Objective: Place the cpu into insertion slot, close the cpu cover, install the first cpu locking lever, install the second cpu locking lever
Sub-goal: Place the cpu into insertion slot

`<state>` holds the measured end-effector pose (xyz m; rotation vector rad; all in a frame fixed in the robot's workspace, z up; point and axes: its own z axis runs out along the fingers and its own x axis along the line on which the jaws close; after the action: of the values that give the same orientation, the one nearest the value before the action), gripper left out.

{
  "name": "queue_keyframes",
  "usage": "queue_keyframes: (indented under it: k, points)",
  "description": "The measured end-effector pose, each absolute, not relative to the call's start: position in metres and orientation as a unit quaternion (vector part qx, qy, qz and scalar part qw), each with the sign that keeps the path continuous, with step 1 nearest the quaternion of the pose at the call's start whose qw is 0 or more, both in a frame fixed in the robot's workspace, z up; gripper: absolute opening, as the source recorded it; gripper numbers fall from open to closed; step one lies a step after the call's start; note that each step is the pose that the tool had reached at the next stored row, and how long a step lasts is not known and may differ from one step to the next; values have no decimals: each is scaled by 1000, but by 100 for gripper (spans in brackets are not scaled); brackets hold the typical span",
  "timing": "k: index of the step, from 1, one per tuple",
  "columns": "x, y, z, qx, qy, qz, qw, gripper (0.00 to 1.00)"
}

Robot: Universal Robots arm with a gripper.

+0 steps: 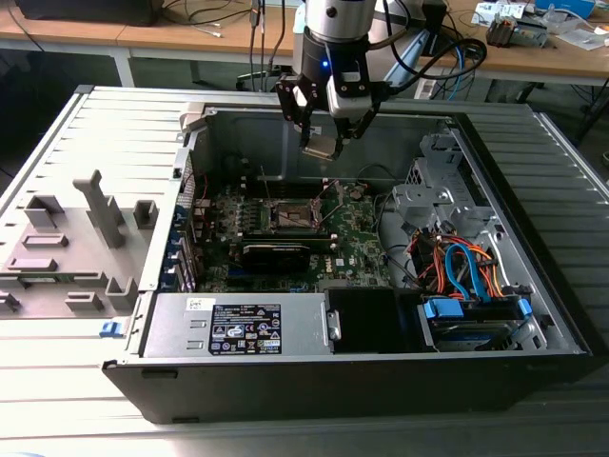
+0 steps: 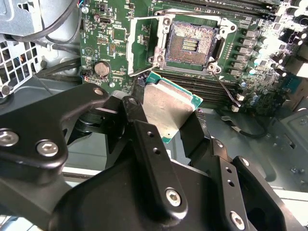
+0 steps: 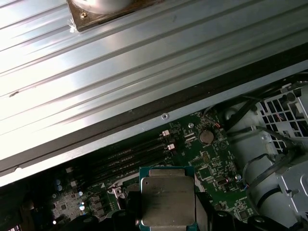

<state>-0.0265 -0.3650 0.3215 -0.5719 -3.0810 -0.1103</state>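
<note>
Hand [image 2: 166, 122] nearest lens in second wrist view: black fingers [image 2: 144, 144] clamped on cpu [image 2: 168, 103] at two opposite edges, metal top showing

Cpu held in air above motherboard [image 2: 103, 43], near slot [image 2: 191, 44], not touching it

Slot empty, contact field bare

Cover [image 2: 130, 45] appears to stand open beside slot

Status, as judged: no step complete; cpu seating, cover closing and both levers outstanding

In the exterior view the slot [image 1: 293, 215] sits mid-board [image 1: 357, 243] inside the case [image 1: 381, 381]. From the slot: cpu [image 1: 321, 148], clamped in the gripper [image 1: 324, 143], above at 1 o'clock; card [image 1: 276, 252] just beside at 7; supply [image 1: 238, 326] farther at 7; drives [image 1: 473, 309] at 4.
</note>
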Motion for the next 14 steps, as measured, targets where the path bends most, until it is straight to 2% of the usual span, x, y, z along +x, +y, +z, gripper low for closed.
queue_keyframes:
  k: [14]
  points:
    - [-26, -365, 321, -187, -982, -35, 3, 55]
